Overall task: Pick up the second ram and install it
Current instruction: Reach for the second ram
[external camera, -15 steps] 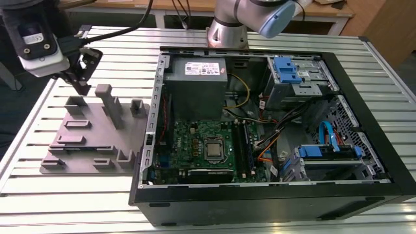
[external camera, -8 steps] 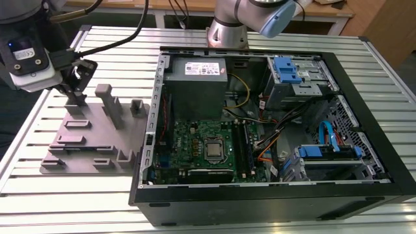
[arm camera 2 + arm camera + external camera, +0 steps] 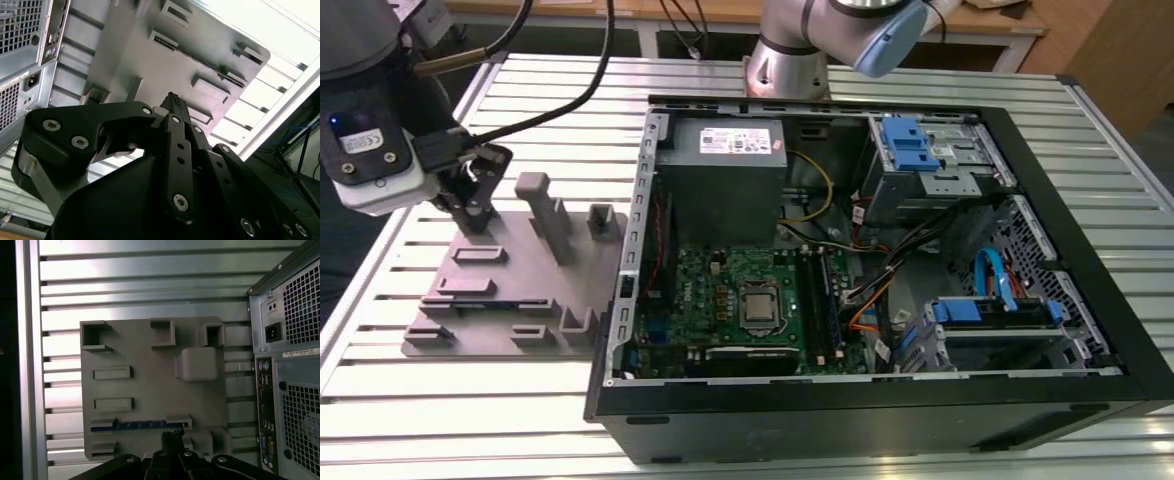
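The arm's base (image 3: 790, 62) is standing at the far side of the exterior view, and a blue-capped joint (image 3: 887, 40) is leaning out just beside it. The wrist (image 3: 367, 150) is hanging at the exterior view's left, and the gripper (image 3: 471, 200) is pointing downward under it. In the second wrist view the black fingers (image 3: 176, 145) are lying tight against each other and running to one narrow tip, with the linkage bars (image 3: 95, 125) spreading out on both sides. In the first wrist view the fingertips (image 3: 172, 436) are meeting with no gap showing, and they are gripping nothing.
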Motion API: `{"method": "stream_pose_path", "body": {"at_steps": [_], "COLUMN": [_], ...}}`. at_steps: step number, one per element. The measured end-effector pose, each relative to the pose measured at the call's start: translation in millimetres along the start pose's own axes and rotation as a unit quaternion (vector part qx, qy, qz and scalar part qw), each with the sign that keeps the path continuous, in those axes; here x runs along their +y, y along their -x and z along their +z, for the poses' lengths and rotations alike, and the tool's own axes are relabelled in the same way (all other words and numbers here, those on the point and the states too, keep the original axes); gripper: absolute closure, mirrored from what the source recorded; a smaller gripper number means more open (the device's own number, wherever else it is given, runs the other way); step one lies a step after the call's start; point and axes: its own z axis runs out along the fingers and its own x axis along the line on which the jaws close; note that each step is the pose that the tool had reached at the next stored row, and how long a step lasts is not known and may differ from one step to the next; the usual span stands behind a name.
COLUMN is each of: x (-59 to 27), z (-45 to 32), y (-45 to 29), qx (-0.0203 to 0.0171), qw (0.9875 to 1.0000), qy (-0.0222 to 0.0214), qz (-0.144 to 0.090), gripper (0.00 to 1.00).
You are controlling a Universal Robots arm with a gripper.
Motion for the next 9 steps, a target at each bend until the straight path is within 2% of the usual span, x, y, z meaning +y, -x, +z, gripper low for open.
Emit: {"method": "stream_pose_path", "body": {"at_steps": [9], "x": [-5.4], "z": [15.9], "y": [-10.2], "qx": [0.0000], "qw": [1.0000], "qy": [0.0000], "qz": [0.000], "gripper": [0.89]}}
